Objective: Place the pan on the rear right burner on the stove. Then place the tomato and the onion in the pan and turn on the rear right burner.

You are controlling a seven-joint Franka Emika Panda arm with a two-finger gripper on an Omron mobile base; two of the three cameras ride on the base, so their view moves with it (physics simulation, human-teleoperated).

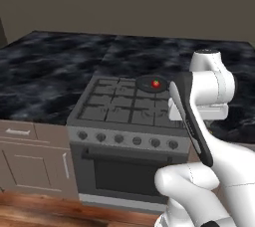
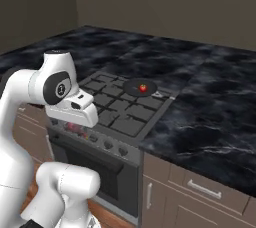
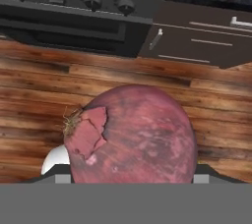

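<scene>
Marble-dark table (image 1: 45,71) wraps the kitchen corner, running along the back wall and down both sides of the stove (image 1: 127,121), which sits flush in it above pale brown cabinet fronts (image 1: 30,164). Six round knobs (image 1: 137,141) line the stove's front panel over the oven door, and black grid grates cover its top. At the stove's rear right corner, the pan (image 1: 153,82) lies flat on the burner grate, a small dark disc about one burner wide. Inside the pan, near its middle, rests the tomato (image 1: 156,83), bright red with a green speck on top; the right base view shows the same pairing, tomato (image 2: 143,88) in pan (image 2: 140,87), close to the table's edge on that side.

The white arm rises in front of the stove with its wrist bent down above the level of the stove top, near the knob row. In the hand view, the onion (image 3: 133,137), dull purplish red with a torn papery patch of skin and a dry tuft of root, sits held between the two fingers of the pincer (image 3: 129,179), which stands wide apart around it. Beneath the onion lies the wooden plank floor (image 3: 206,105), with the oven front and a cabinet drawer beyond.
</scene>
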